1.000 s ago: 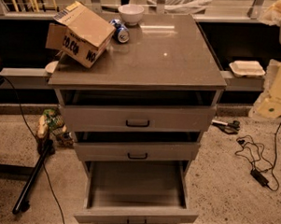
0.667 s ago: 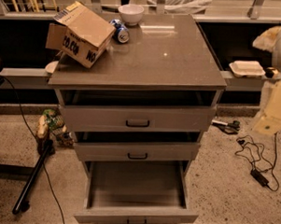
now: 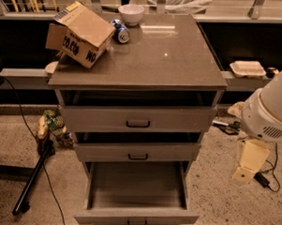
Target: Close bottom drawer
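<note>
Jutting well out beneath the front edge of the tabletop (image 3: 171,59), the bottom drawer (image 3: 135,216) stands open. Beyond the tabletop's right edge, low beside the drawers, hangs the hand (image 3: 248,165); it is open.

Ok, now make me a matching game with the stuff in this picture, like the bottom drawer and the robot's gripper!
Things:
1 bottom drawer
2 white bowl
3 cardboard box
4 gripper

Places or states:
A at the back, on top of the cabinet
B low down, right of the cabinet, touching nothing
C pulled far out
D tilted, at the cabinet's top left edge

Pairs: 1-C, 2-A, 3-D, 4-B
</note>
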Motion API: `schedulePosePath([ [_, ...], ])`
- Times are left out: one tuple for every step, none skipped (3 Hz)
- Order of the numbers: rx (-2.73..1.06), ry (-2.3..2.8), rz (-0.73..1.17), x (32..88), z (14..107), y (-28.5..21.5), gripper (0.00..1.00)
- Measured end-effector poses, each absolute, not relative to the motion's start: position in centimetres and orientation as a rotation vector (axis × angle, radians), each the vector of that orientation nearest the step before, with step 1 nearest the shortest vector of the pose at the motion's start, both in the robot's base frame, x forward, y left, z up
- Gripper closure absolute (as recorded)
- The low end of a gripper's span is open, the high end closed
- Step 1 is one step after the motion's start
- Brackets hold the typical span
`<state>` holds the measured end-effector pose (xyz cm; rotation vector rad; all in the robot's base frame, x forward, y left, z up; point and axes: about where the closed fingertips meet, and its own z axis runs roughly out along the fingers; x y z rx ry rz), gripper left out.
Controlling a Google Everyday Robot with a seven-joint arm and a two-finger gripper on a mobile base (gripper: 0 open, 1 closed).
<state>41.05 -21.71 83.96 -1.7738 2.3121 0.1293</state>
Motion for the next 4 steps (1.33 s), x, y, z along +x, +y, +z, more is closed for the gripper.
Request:
schedulePosePath([
  [-1.774,2.312,0.129,41.1,83.9,-21.7,0.0],
  [-1.792,2.301,0.144,40.9,82.7,-21.5,0.0],
  [-1.815,2.33,0.161,41.3,77.1,-21.3,0.0],
  [-1.802,2.367,0.209,41.8,70.4,-21.1,0.0],
])
